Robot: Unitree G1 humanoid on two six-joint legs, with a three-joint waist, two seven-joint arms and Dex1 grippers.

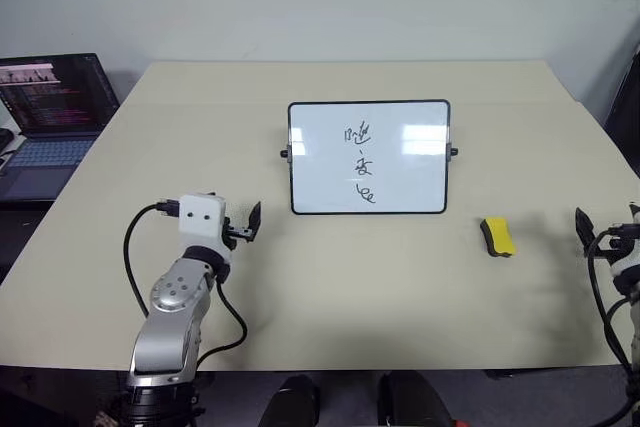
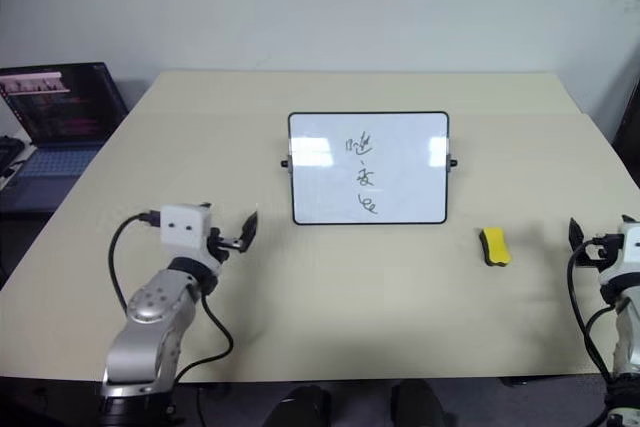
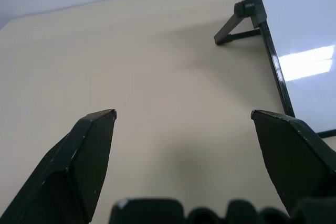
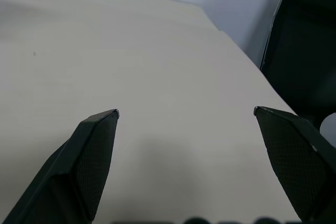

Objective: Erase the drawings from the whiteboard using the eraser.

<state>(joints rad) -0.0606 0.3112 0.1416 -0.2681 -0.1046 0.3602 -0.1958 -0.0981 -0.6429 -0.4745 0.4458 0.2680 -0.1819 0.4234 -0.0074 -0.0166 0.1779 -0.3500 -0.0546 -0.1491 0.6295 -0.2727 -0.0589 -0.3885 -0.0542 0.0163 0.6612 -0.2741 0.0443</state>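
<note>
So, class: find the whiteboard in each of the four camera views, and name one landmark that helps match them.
Left eye view: whiteboard stands mid-table, just above centre.
Right eye view: same place, mid-table, drawings on it.
Left wrist view: its framed edge and side knob at upper right.
Right wrist view: not in it.
Shared landmark: the beige table.

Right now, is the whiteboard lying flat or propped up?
Propped up: the whiteboard leans on a black stand leg behind its frame.

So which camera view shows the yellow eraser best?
The left eye view: the eraser lies whole on the table, right of the whiteboard. The right eye view shows it too, slightly smaller.
</note>
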